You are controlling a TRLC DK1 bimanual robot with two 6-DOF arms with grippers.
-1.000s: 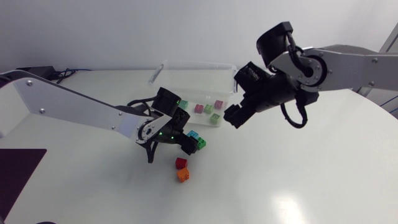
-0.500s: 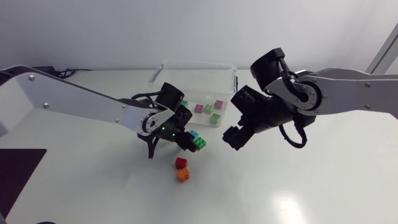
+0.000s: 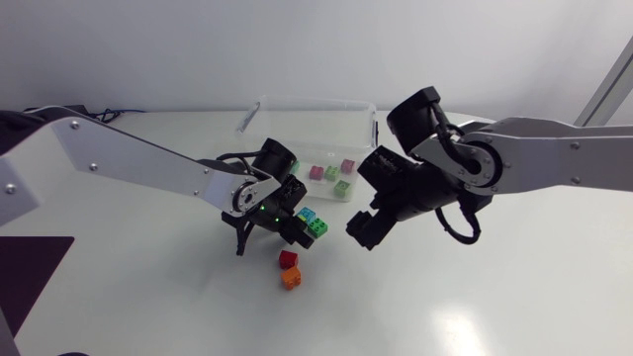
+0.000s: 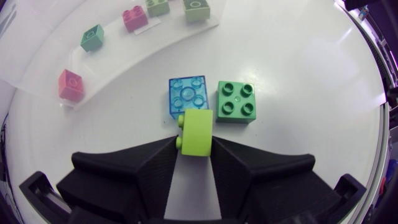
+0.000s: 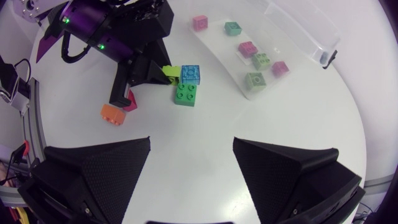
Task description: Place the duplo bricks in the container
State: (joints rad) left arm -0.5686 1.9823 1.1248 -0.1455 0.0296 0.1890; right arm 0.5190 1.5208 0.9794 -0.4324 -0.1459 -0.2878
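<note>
Silver-grey left arm (image 3: 129,163) comes in from the left edge in the head view and reaches to mid-table. Left gripper (image 4: 196,144) pinches a lime brick (image 4: 197,132), both fingers on it. The brick is turned on its side with its studs facing sideways.

Just ahead of it a blue brick (image 4: 188,96) lies flat on the white table (image 3: 475,297), studs up. The lime brick is at its near edge, cannot tell if they touch. A green brick (image 4: 236,102) is just beside the blue one, four studs up, with a narrow gap between them.

Toward the table's front, a red brick (image 3: 288,259) and an orange brick (image 3: 291,279) sit close together, apart from the blue/green pair. In the right wrist view the red one is partly hidden behind a left finger.

The clear container (image 3: 368,124) is beyond the left gripper, toward the table's far side. Several small bricks lie in it, pinks and greens, spread out, none stacked. The lime brick is outside the container, near its front wall.

Right gripper (image 5: 191,146) is to the right of the green brick, over bare table. Its jaws are spread wide with nothing between them. Right arm (image 3: 534,158) enters from the right edge.
</note>
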